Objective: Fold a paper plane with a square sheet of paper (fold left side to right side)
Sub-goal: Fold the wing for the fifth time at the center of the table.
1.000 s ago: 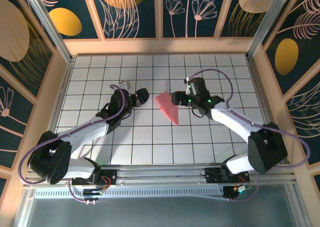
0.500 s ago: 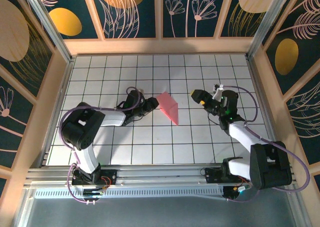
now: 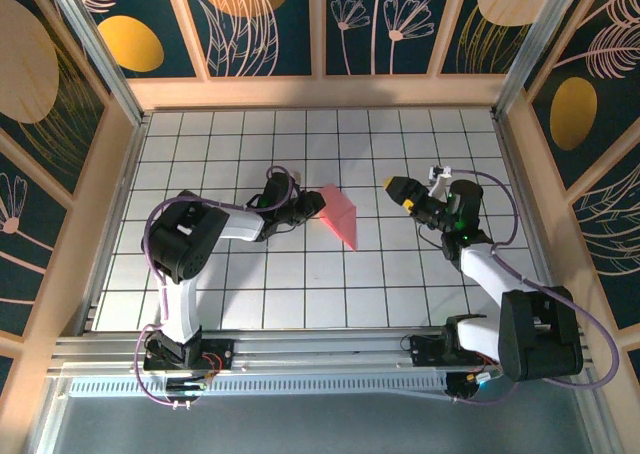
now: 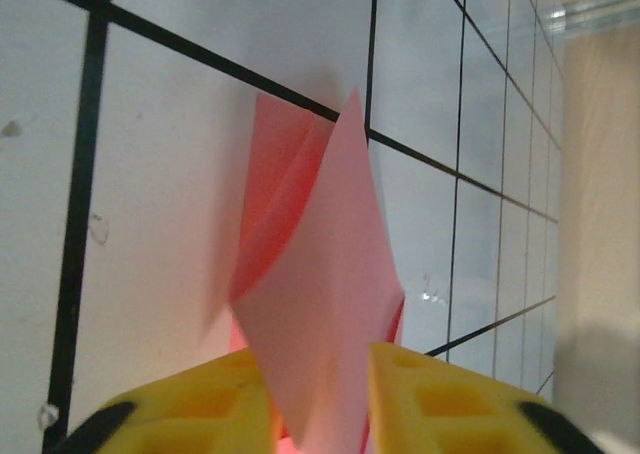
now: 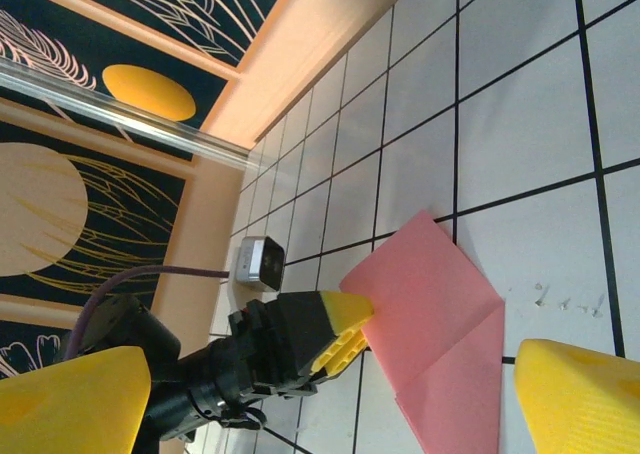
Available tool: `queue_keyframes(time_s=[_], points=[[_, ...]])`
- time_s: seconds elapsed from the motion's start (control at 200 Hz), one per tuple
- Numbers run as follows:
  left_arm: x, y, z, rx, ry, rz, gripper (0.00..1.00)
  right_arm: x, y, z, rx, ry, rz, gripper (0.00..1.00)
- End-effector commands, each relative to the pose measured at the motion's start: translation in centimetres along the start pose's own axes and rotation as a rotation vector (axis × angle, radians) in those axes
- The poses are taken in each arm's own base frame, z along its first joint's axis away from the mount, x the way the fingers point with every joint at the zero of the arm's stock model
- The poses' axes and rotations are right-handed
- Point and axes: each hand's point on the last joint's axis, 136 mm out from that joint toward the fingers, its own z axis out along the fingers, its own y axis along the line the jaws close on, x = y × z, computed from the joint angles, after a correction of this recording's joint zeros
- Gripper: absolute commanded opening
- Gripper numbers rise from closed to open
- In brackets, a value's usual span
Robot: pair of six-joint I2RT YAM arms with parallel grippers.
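Note:
The salmon-pink square sheet of paper (image 3: 338, 214), folded into a pointed wedge, lies mid-table on the white grid. My left gripper (image 3: 318, 203) is at its left corner, yellow fingers closed in on a raised flap. In the left wrist view the paper (image 4: 320, 264) stands between the two pads of that gripper (image 4: 318, 369). The right wrist view shows the paper (image 5: 440, 314) lying flat, with the left gripper (image 5: 355, 324) pinching its edge. My right gripper (image 3: 395, 186) hangs open to the right of the paper and clear of it, its fingers (image 5: 70, 404) spread wide.
Wooden walls (image 3: 320, 92) enclose the tiled table (image 3: 300, 274) at the back and on both sides. A metal rail (image 3: 320, 349) runs along the near edge. The left arm's wrist camera (image 5: 262, 262) sits just behind its fingers.
The left gripper slid right to the paper's left corner and closed on its flap. The right gripper drew back from the paper to the right and opened wider.

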Motion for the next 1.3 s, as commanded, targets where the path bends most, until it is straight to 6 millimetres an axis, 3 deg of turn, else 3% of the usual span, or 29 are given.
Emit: queue_keyframes(time_s=[0.0,0.125,0.385,0.586,0.736,0.876,1.021,1.296], points=[[-0.6,-0.8,0.5,0.013,-0.008,0.042,0.16,0.0,0.7,-0.8,-0.032,-0.004,-0.024,0.94],[-0.8,-1.7,-0.2,0.034,-0.018,0.089,0.0,0.1,0.4,-1.0,-0.026,0.021,-0.048,0.94],[-0.5,-5.8,-5.1,0.171,-0.056,0.331,0.0,1.7,1.0,-0.8,-0.096,0.151,-0.185,0.86],[1.5,-10.5,-10.3,0.386,-0.045,0.537,0.0,4.6,1.9,0.1,-0.191,0.273,-0.254,0.88],[3.1,-12.7,-12.5,0.518,-0.004,0.6,0.0,7.5,3.3,1.4,-0.292,0.376,-0.287,0.9],[4.2,-13.6,-13.2,0.597,0.052,0.601,0.0,9.9,4.0,2.6,-0.354,0.455,-0.303,0.9],[4.8,-13.0,-12.5,0.602,0.103,0.574,0.0,11.2,4.6,3.3,-0.401,0.5,-0.307,0.89],[4.7,-11.0,-10.5,0.516,0.126,0.523,0.0,10.7,5.5,3.5,-0.436,0.499,-0.329,0.74]])
